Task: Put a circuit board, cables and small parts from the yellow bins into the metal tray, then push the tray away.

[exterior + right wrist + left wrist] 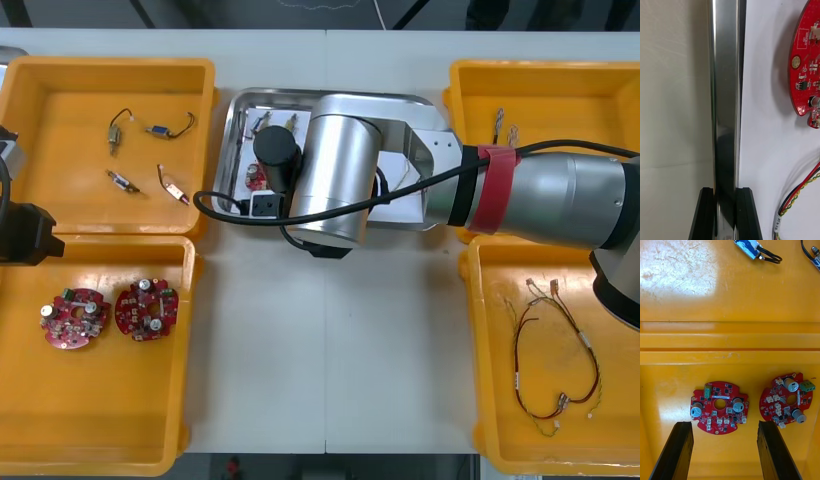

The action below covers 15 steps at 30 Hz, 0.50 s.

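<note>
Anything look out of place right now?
Nothing stands out. The right end effector is shut on the tray's rim; a board and cable lie inside. The left end effector hangs open over two boards in a bin.

Light worktop [330,340]: four yellow bins [110,66], two round red circuit boards [146,309] near left, small metal parts [119,130] far left, red and yellow cables [517,362] near right; metal tray [232,140] between, partly under right arm [560,195].
</note>
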{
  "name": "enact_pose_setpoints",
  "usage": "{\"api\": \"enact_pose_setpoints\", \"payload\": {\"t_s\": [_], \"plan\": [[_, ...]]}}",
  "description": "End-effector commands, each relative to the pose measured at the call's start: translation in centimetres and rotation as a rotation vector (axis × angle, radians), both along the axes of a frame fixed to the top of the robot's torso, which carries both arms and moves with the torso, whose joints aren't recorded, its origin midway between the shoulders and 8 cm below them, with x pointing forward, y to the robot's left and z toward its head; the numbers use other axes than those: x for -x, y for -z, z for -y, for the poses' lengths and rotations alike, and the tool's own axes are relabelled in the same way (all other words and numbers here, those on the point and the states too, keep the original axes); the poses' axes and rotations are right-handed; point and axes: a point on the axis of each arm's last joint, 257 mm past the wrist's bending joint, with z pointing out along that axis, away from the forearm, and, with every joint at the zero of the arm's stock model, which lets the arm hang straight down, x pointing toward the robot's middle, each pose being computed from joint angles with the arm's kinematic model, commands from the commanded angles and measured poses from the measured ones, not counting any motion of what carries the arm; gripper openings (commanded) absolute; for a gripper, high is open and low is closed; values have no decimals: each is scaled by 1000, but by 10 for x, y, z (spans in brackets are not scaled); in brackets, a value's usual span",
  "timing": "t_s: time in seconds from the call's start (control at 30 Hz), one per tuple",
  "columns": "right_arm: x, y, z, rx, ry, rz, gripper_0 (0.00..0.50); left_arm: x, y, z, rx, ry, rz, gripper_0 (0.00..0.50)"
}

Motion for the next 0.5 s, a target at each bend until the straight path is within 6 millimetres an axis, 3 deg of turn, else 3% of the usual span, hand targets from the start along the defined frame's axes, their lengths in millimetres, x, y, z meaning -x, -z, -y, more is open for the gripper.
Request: {"api": "enact_pose_setpoints", "payload": {"t_s": [0.03,0.5], "plan": [[-20,-35,-18,-27,-37,46,0,6,-12,-20,-59,4,17,500],[-64,-58,-27,19,-124,120,0,6,-12,-20,-59,4,17,500]]}}
